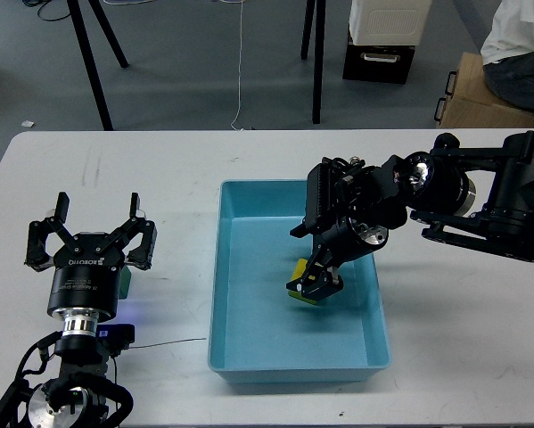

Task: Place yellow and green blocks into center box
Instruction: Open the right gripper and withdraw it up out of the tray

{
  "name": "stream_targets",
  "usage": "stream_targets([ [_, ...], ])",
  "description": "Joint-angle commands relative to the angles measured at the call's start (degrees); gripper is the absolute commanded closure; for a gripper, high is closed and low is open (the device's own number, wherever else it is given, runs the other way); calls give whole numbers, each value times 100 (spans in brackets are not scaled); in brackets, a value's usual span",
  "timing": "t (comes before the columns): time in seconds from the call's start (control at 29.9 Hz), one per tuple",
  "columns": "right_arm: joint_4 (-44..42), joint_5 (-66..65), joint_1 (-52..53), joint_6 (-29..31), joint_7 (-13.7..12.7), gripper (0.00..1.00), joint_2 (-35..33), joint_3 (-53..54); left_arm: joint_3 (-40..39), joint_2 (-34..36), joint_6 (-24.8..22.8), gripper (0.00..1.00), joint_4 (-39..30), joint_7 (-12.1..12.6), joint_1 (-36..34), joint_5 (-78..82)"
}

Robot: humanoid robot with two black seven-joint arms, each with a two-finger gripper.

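Note:
The blue box [222, 294] stands in the middle of the white table. My right gripper [316, 285] reaches down inside it, open around the yellow block [300, 270], which rests on the box floor near its middle. My left gripper [97, 223] is open and empty over the table's left side, pointing away from me. A sliver of the green block [125, 283] shows on the table just to the right of the left gripper's body, mostly hidden by it.
The right arm's thick black links [480, 201] lie over the table's right side. Beyond the far edge are tripod legs [93, 62], a white unit [387, 27], a cardboard box [467, 98] and a seated person [521, 40].

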Motion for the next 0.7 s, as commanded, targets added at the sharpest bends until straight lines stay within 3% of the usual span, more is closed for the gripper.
stream_targets([
  [0.0, -44, 371, 2, -7, 0, 2, -226, 448, 12, 0, 7, 0, 1, 16, -208, 134],
  [0.27, -132, 1083, -524, -51, 0, 2, -508, 2477, -32, 1633, 481, 0, -7, 121, -788, 1628],
  [0.37, -298, 1591, -771, -60, 0, 2, -368, 3198, -58, 2240, 946, 0, -7, 157, -1007, 1717],
  [0.5, -650, 2890, -1008, -95, 0, 2, 317, 4016, -226, 2707, 1798, 0, 264, 148, -1377, 1726],
  [0.67, -528, 4307, -1641, -411, 0, 2, 555, 5027, -226, 2988, 1450, 0, 661, 69, -1606, 2504],
])
